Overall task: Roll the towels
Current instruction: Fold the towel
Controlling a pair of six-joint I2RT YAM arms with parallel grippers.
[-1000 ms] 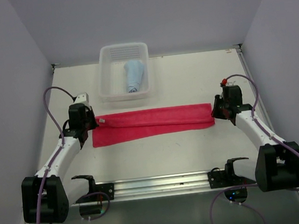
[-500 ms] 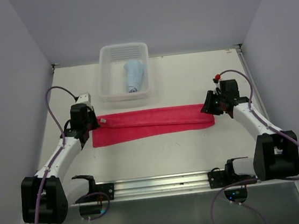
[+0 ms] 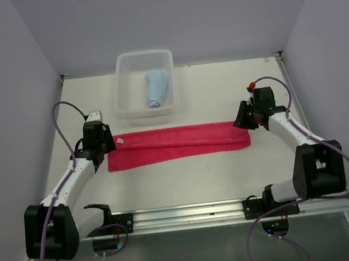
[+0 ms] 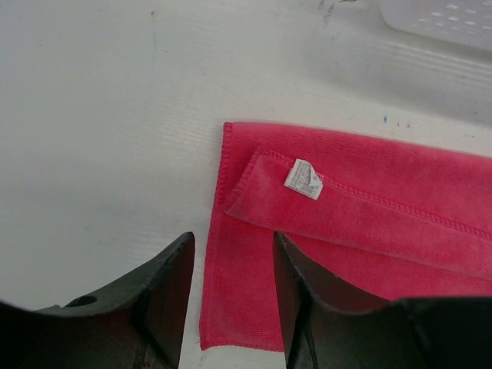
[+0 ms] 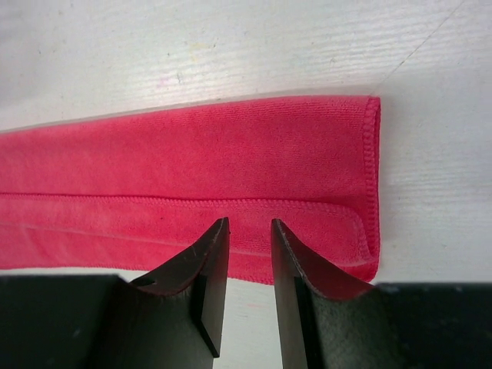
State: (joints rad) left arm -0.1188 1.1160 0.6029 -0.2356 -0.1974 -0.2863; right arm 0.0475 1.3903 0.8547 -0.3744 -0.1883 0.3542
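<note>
Pink towel flat between your arms, long axis left to right.
Left gripper hangs open at its left end, right gripper narrowly parted and empty above its right end; blue towel lies in the far basket.

Between left claw and right claw: pink towel, flat.
Beyond left claw, in basket: blue towel.

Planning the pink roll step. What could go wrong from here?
1. The pink towel strip is wider at its left end than its right, so the roll may skew into a cone.
2. By the tag, the top layer lies tilted and short of the end edge; the left jaws might catch one layer only.
</note>
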